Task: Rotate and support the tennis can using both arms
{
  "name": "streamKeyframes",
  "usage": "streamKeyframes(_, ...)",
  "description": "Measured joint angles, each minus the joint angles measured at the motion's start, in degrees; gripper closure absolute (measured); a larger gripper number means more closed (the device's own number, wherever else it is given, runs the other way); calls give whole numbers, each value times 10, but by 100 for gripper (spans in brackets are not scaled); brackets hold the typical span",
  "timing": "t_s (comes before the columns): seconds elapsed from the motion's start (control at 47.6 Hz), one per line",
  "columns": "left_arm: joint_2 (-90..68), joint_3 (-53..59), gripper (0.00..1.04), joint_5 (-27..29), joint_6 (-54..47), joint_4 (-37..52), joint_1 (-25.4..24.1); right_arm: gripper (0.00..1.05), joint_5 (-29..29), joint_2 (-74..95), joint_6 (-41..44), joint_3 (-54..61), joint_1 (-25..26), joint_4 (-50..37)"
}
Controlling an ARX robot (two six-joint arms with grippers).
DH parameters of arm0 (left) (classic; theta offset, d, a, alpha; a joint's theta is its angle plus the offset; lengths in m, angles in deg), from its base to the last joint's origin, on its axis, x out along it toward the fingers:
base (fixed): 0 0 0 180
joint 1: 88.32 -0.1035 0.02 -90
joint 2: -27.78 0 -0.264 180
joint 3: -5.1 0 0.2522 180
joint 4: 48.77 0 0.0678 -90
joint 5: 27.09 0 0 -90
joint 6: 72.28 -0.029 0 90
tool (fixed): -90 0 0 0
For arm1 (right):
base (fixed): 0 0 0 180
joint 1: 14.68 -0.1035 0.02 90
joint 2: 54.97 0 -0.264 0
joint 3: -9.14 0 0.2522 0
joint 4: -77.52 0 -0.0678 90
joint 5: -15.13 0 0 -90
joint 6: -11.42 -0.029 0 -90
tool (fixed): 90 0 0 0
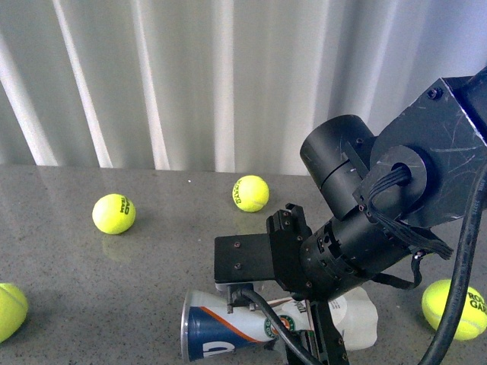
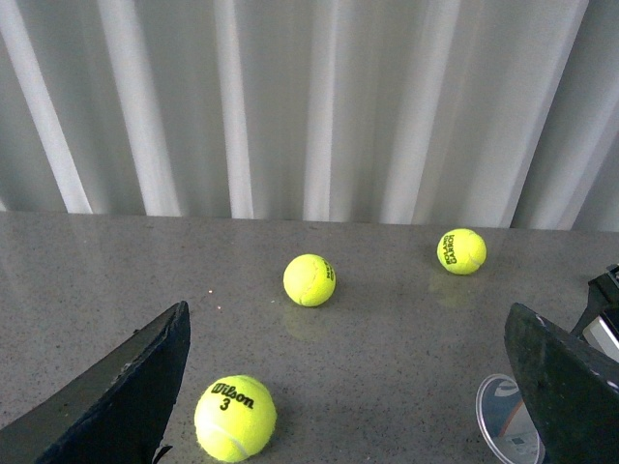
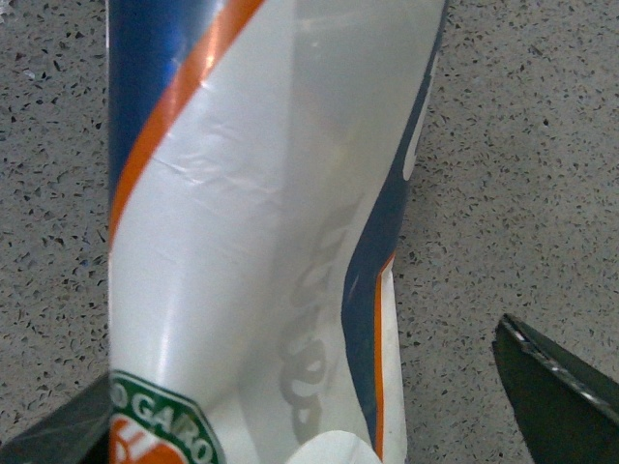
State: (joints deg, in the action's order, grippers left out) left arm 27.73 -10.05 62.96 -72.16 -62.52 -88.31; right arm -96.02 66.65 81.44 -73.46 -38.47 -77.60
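Observation:
The tennis can (image 1: 228,323) lies on its side on the grey table near the front edge, its clear rimmed mouth pointing left. My right arm (image 1: 358,228) reaches down over the can's middle. In the right wrist view the navy, white and orange label (image 3: 261,222) fills the picture, and the right gripper (image 3: 309,425) is open, straddling the can, with one finger (image 3: 561,396) clear of its side. The left gripper (image 2: 343,396) is open and empty, low over the table to the left of the can, whose mouth (image 2: 498,420) shows beside one finger (image 2: 566,387).
Yellow tennis balls lie about the table: one at the far left edge (image 1: 9,310), one at the left (image 1: 114,214), one at the back middle (image 1: 250,193), one at the right (image 1: 455,308). A Wilson ball (image 2: 235,418) sits close to the left gripper. A white corrugated wall (image 1: 190,76) backs the table.

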Motion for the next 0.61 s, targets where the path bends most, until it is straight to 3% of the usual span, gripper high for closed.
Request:
streamKeyframes(0.084, 0, 0, 7, 0, 0, 0, 0, 5, -2, 0, -5, 0, 0, -2)
streamKeyframes(0.61, 0, 0, 7, 0, 0, 0, 0, 7, -24, -8, -40, 0, 3, -7)
